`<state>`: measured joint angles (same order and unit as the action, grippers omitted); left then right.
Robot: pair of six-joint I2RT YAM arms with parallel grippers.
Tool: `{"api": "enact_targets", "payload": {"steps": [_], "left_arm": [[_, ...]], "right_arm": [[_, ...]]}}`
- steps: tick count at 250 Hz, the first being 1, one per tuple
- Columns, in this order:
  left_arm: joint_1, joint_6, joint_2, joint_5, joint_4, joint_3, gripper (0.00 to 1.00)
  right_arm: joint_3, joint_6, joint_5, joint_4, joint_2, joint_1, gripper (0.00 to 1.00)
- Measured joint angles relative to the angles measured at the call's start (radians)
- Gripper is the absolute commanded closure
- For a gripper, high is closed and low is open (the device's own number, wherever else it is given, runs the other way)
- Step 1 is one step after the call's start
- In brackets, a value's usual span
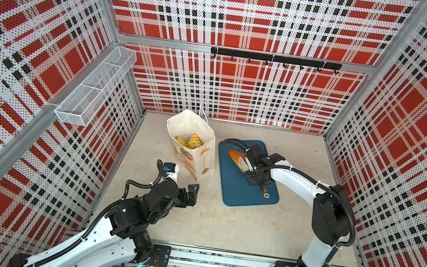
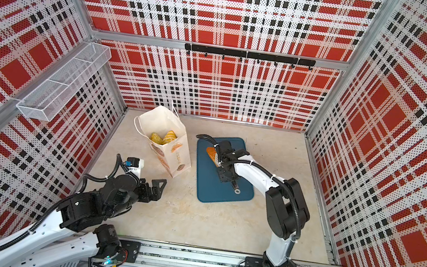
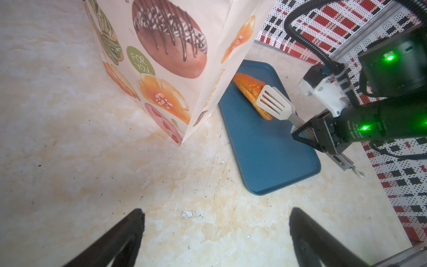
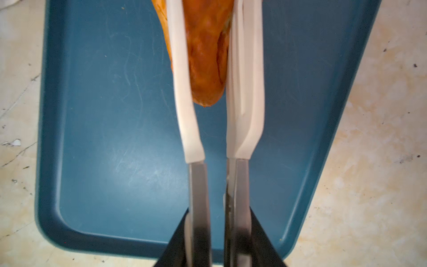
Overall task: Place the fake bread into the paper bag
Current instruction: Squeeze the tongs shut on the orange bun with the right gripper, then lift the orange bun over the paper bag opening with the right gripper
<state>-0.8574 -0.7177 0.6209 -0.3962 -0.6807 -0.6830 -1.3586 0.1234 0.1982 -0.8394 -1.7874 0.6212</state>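
The paper bag (image 1: 202, 161) (image 2: 179, 157) (image 3: 173, 57) stands open at the back of the table. Two golden pieces of fake bread (image 1: 194, 141) (image 2: 169, 137) show inside it. To its right, a darker orange-brown piece of fake bread (image 1: 233, 155) (image 2: 210, 152) (image 3: 248, 89) (image 4: 205, 57) lies on the blue tray (image 1: 248, 198) (image 4: 104, 138). White-tipped metal tongs (image 1: 243, 164) (image 3: 273, 105) (image 4: 184, 92) clamp this piece from both sides. My right gripper (image 1: 253, 171) (image 3: 307, 134) (image 4: 218, 208) is shut on the tongs' handles. My left gripper (image 1: 190, 194) (image 2: 157, 188) (image 3: 216, 215) stands open and empty in front of the bag.
A white wire basket (image 1: 93, 89) hangs on the left wall and a black hook rail (image 1: 274, 58) runs along the back wall. Plaid walls enclose the table on three sides. The tongs' ring end (image 1: 266, 195) sticks out over the tray's near part.
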Motion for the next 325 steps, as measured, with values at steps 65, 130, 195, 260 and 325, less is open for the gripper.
{"api": "enact_targets", "payload": {"steps": [65,130,195,260,325], "left_arm": [[0.0,0.0,0.017,0.0,0.0,0.0,0.01],[-0.001,0.002,0.021,0.0,0.0,-0.002,0.01],[-0.001,0.004,0.021,0.0,0.0,-0.002,0.01],[-0.001,0.004,0.015,0.0,0.0,-0.002,0.0],[-0.001,0.004,0.012,0.0,0.0,-0.002,0.01]], "right_arm": [[0.034,0.0,-0.029,0.003,0.095,0.0,0.67],[0.034,0.002,-0.062,0.005,0.17,-0.001,0.66],[0.025,0.005,-0.108,0.005,0.237,-0.001,0.66],[-0.002,0.025,-0.146,0.003,0.299,-0.001,0.66],[-0.099,0.031,-0.182,0.008,0.321,0.0,0.66]]}}
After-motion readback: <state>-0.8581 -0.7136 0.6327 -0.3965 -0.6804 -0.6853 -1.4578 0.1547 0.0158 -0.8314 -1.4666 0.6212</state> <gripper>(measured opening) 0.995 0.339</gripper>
